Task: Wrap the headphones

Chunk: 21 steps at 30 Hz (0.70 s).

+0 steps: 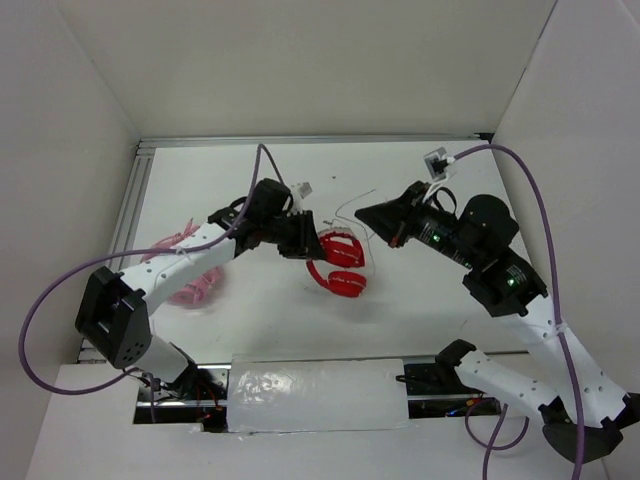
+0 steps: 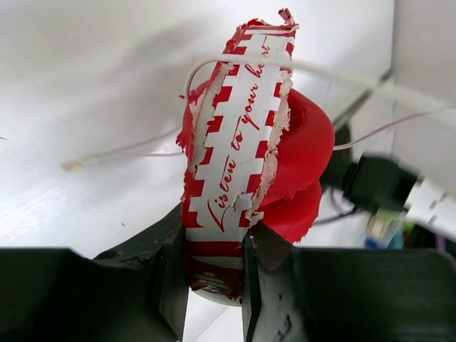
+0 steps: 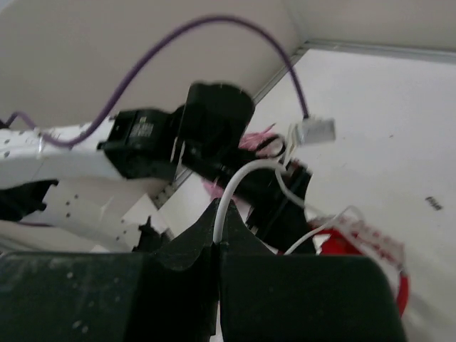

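The red headphones [image 1: 338,262] are held up above mid-table with their cups stacked. My left gripper [image 1: 300,237] is shut on the red-and-white headband [image 2: 228,178], which stands up between its jaws; a red cup [image 2: 303,153] bulges to the right. My right gripper [image 1: 382,222] is to the right of the headphones, shut on the thin white cable [image 3: 235,192]. The cable rises from the pinched jaws and loops toward the red headphones [image 3: 342,246]. In the left wrist view the white cable [image 2: 235,64] curves over the headband top.
Pale pink headphones [image 1: 190,283] lie at the left under the left arm. A clear plastic sheet [image 1: 315,395] covers the near edge between the arm bases. White walls close in the table on three sides. Purple arm cables arc above both arms.
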Available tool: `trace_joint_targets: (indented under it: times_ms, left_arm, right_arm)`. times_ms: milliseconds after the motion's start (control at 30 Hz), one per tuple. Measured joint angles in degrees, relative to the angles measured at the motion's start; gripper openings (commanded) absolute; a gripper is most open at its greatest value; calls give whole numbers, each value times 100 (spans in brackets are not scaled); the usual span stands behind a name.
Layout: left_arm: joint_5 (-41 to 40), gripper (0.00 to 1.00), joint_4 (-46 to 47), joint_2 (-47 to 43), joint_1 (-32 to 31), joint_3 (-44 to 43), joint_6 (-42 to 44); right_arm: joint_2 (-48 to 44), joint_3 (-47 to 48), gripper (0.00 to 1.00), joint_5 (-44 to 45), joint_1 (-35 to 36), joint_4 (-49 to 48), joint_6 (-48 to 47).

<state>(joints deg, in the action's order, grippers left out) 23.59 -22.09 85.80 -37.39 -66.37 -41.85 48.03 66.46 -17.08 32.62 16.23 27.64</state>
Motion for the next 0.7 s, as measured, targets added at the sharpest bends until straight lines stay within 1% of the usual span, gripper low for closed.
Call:
trace_joint_targets:
  times_ms: [167,300,400,500,600,700]
  left_arm:
    - [-494,0,-186,4,710,-459,-503]
    - [-887,0,-529,-7,1150,-863,-807]
    - [-1163,0,-813,-160,1213,-1104,-953]
    - [-1547,0,-1040,-538,1202,-1132,-1025]
    - [-2015,0,-1274,-898,1139,-1237,-1123]
    - [-2496,0,-1528,-1058,1099,-1556,-1261]
  right_arm:
    - [-442,-774,0,-184,479,-160,227]
    - [-1156,-1460,0,278,675,-240,442]
    - [-1707,-1926,0,994,699,-260,743]
    - [-2033,-2212,0,1718,721,-289,1178]
    - [-2098,-2365,0,2072,730,-304,1635]
    - [-1923,-2374,0,2256,739,-291,2124]
